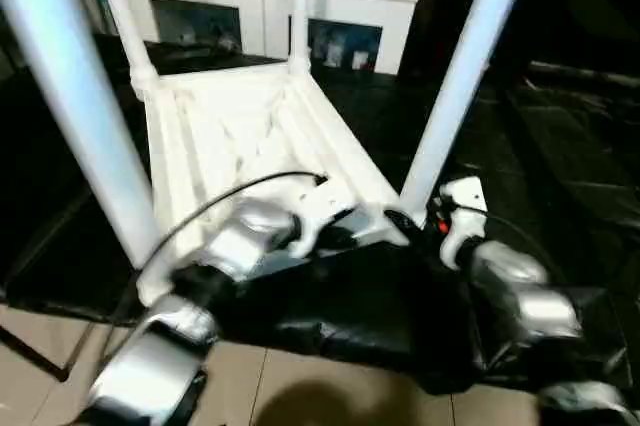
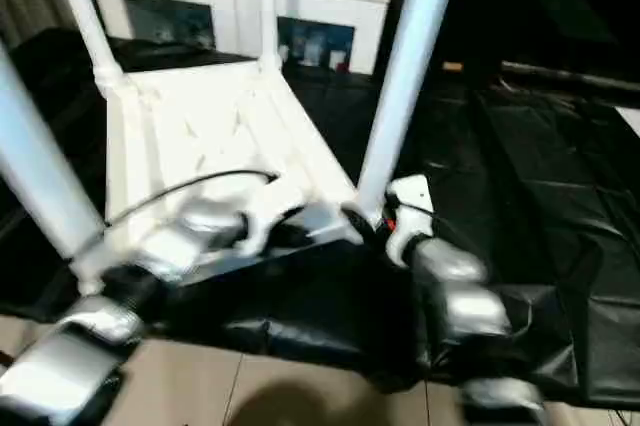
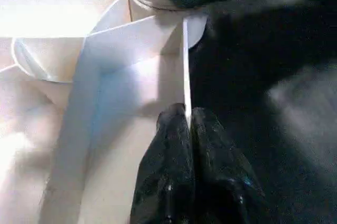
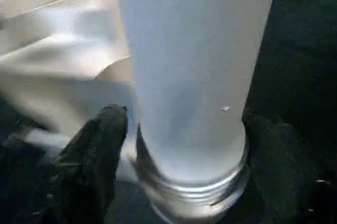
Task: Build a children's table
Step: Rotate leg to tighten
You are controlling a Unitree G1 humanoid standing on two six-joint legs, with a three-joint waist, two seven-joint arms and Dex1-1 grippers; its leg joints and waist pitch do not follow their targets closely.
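Table (image 1: 250, 136): upside down on your black counter (image 1: 560, 146), four legs standing in their sockets; judged nearly built, flipping upright left. Left claw (image 3: 187, 124): pinching the near rim. Right claw (image 4: 179, 145): spread around the near-right leg (image 1: 460, 76).

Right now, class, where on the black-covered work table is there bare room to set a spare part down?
Bare black cover lies right of the upturned children's table, beyond the right hand. The near edge is crowded: both hands meet there, the left hand pinching the table's rim.
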